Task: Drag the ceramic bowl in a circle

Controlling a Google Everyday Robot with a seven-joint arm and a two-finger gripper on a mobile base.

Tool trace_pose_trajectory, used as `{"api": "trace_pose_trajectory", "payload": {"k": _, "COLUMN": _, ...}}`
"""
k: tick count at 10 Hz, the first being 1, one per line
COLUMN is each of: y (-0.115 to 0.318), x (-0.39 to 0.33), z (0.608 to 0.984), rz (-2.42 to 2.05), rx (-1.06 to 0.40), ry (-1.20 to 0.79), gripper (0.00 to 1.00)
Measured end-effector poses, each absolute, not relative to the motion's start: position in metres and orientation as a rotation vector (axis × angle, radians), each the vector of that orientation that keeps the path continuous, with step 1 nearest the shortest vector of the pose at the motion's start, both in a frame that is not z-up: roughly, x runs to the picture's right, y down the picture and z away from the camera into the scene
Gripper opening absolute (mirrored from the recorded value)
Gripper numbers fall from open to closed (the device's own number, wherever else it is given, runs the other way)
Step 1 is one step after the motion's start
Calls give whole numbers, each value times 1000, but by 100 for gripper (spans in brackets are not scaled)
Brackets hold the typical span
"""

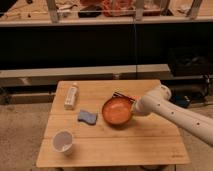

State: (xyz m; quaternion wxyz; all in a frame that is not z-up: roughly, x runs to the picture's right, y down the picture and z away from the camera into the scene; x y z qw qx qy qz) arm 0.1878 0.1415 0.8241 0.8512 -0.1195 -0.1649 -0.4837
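The ceramic bowl (117, 111) is wide, shallow and orange with a darker rim. It sits upright near the middle of the wooden table (150, 145). My white arm reaches in from the right. My gripper (133, 107) is at the bowl's right rim, mostly hidden behind the wrist.
A blue sponge (87, 117) lies just left of the bowl. A white cup (63, 141) stands at the front left. A white bottle (71, 96) lies at the back left. A red and black item (121, 95) lies just behind the bowl. Dark shelving runs behind the table.
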Motion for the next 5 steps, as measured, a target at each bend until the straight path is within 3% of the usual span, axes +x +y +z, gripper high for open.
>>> {"api": "trace_pose_trajectory", "payload": {"k": 3, "y": 151, "x": 221, "z": 799, "rz": -954, "rx": -243, "ry": -286, "gripper": 0}}
{"api": "trace_pose_trajectory", "payload": {"k": 5, "y": 182, "x": 241, "z": 767, "rz": -912, "rx": -247, "ry": -257, "gripper": 0}}
